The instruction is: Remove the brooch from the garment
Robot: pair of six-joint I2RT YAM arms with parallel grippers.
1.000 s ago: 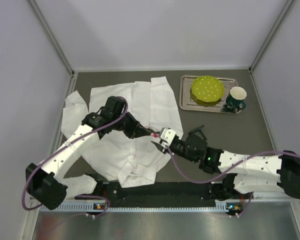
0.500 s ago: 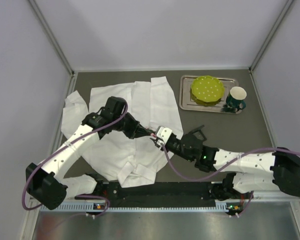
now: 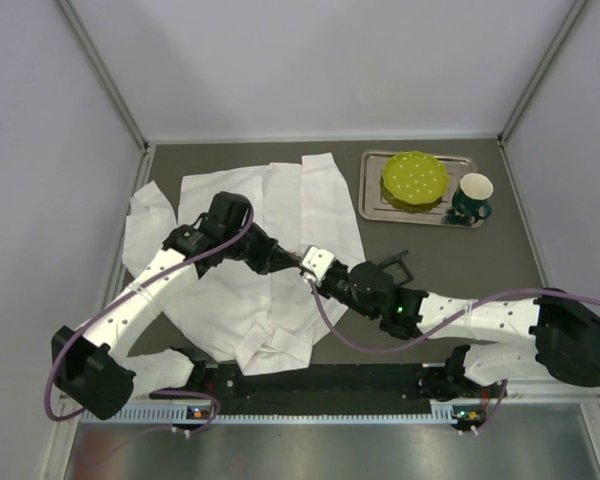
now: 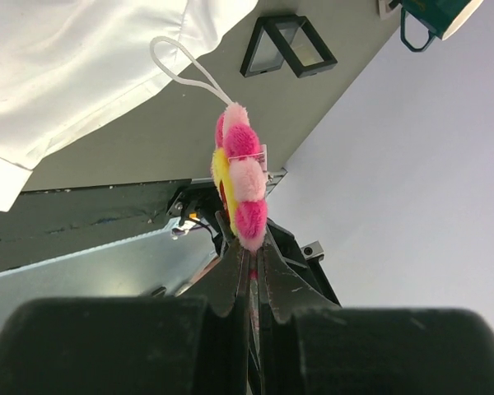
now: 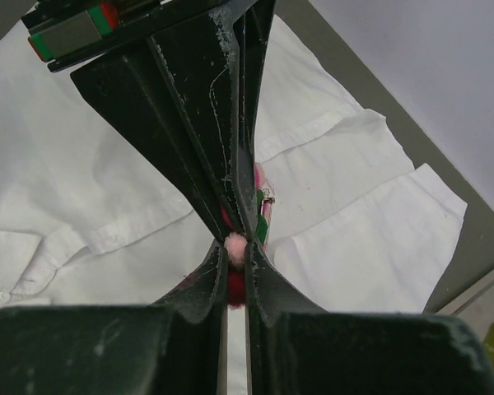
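Note:
The brooch point(image 4: 240, 185), pink petals around a yellow centre, is held in the air off the tabletop. My left gripper point(image 4: 249, 241) is shut on its lower edge. A thin white loop point(image 4: 181, 72) runs from the brooch toward the hem of the garment point(image 4: 74, 66). My right gripper point(image 5: 237, 255) is shut on a pink petal of the brooch point(image 5: 236, 247), tip to tip with the left gripper's fingers point(image 5: 202, 123). In the top view both grippers point(image 3: 298, 261) point(image 3: 310, 267) meet over the right edge of the white garment point(image 3: 325, 205); the brooch is hidden there.
A small black square frame point(image 3: 395, 262) lies on the table just right of the right gripper. A metal tray point(image 3: 372, 200) with a green dotted plate point(image 3: 415, 178) and a dark green cup point(image 3: 472, 196) stands at the back right.
My right gripper has moved left and up to the left gripper's tips and now pinches the brooch. The left arm has hardly moved.

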